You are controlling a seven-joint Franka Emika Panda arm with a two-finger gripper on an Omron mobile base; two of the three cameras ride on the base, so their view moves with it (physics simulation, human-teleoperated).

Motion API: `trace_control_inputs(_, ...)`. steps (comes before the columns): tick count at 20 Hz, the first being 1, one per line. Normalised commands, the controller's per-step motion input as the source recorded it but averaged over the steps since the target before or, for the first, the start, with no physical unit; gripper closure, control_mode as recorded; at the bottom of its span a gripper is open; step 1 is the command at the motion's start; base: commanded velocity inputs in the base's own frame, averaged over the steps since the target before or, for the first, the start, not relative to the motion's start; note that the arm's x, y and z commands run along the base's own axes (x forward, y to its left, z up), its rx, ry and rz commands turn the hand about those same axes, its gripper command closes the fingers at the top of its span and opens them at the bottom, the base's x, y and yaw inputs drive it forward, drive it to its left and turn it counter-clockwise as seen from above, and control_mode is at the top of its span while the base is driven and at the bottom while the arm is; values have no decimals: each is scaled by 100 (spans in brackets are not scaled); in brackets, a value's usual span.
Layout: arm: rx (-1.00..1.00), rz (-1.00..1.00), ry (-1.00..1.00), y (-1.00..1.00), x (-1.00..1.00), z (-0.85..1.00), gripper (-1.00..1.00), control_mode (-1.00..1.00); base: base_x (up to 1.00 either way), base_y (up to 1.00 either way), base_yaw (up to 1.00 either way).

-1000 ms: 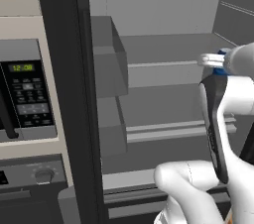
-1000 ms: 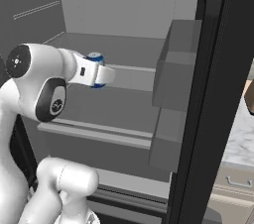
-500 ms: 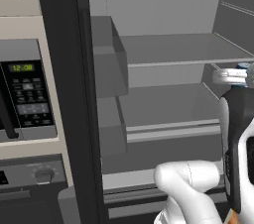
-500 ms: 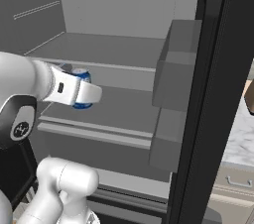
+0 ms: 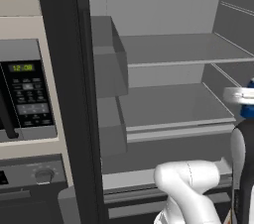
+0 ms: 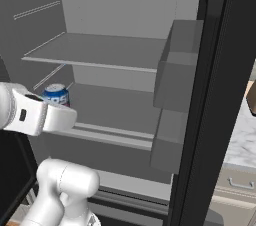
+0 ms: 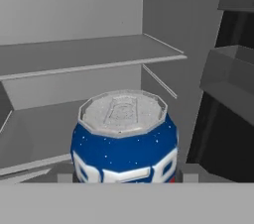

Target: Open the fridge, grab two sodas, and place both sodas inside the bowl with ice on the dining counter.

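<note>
Drawing back out of the fridge and lower since a second ago, the arm now sits at the edge of the left base view, where the open fridge (image 5: 173,49) shows flat matte-grey shelves and boxy door bins.

From the right base view, a blue-and-white soda (image 6: 55,95) stands upright behind the white wrist.

Up close in the hand view, its faceted silvery lid and glossy cylindrical body sit between the gripper (image 7: 124,178) fingers; whether they clamp it, I cannot tell.
</note>
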Motion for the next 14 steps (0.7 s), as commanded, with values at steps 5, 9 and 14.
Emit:
trace_control_inputs(5,0,-1,-3,7,-49,0,100,100,-38,1,-2)
trace_control_inputs(9,0,0,0,0,0,0,100,100,-99,7,-15)
trace_control_inputs(14,0,0,0,0,0,0,100,100,-93,11,-31)
